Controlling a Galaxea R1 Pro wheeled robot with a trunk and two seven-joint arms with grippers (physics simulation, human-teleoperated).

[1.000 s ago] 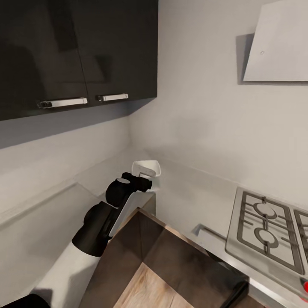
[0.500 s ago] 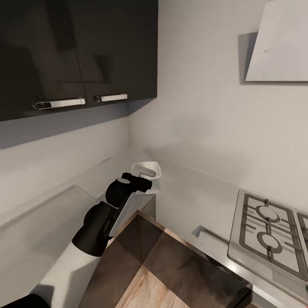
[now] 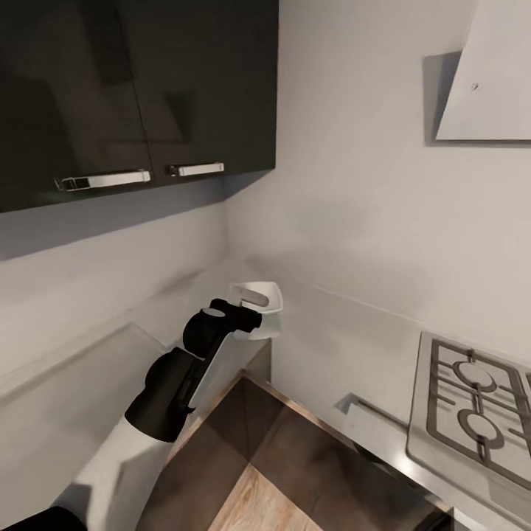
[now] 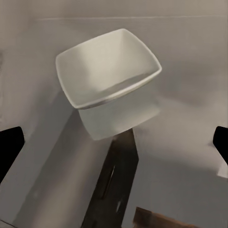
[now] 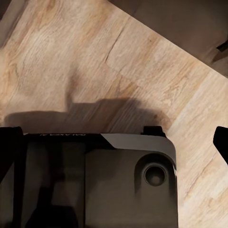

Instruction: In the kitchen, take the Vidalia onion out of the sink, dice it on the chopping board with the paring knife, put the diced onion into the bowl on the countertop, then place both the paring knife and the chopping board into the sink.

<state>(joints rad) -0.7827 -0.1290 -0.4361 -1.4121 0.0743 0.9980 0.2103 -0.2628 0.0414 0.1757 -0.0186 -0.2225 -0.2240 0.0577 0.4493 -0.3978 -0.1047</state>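
Bowl point(image 3: 259, 300) point(image 4: 108, 69) sitting in the bench's point(image 3: 324, 346) far corner, by the wall. Left tool point(image 4: 114, 142) hovering just short of it, fingers spread wide. Right tool point(image 5: 114, 137) above wooden floor point(image 5: 95, 61), grip state impossible to tell. Stove point(image 3: 472, 413) along the bench's right edge.

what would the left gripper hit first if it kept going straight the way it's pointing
Most likely the bowl: it sits ahead of the left gripper, between the open fingers, on the countertop in the corner. Depth is unclear, so the line may pass under its rim to the countertop.
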